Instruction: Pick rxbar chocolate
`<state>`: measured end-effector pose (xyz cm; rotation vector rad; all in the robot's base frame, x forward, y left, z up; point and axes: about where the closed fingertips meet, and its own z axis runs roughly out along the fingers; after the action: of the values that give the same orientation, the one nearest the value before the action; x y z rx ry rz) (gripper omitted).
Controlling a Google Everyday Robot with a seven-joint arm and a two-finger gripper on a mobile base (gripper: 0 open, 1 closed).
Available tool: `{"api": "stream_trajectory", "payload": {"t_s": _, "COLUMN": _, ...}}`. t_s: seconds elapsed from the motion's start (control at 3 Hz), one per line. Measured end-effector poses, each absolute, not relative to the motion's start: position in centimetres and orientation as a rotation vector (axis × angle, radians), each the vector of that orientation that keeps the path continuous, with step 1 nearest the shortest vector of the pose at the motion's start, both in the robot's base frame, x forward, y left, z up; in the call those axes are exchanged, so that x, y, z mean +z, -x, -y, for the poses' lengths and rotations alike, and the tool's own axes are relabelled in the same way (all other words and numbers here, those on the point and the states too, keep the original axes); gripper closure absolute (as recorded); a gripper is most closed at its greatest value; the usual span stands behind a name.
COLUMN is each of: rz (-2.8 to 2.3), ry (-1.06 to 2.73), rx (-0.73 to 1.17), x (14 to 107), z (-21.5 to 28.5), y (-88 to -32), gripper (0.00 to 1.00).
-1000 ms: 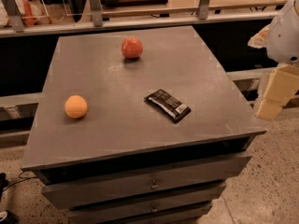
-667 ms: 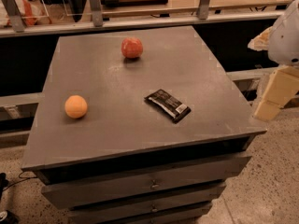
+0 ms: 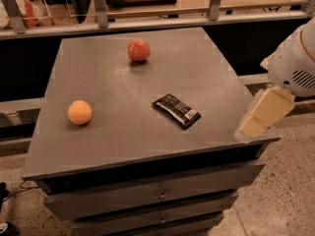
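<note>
The jaws are open, though the gripper (image 3: 252, 126) is showing only as a cream block at the right of the view, hanging tilted over the front right corner of the grey cabinet top (image 3: 123, 132), just below the white rounded arm housing (image 3: 295, 68). The rxbar chocolate (image 3: 176, 110) is lying flat on that top, right of centre and set diagonally, apart from the gripper and not touched by it. An orange (image 3: 79, 112) is sitting near the left edge and a red apple (image 3: 139, 50) toward the back, both well apart from the bar.
</note>
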<state>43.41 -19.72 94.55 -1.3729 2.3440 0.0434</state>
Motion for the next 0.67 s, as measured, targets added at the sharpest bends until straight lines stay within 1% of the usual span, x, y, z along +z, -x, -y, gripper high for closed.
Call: {"api": "stream_trajectory", "payload": {"t_s": 0.67, "rz": -2.445, "ry": 1.091, "rx": 0.032, "x": 90.2, "z": 17.0, "y": -44.2, "gripper": 0.00}}
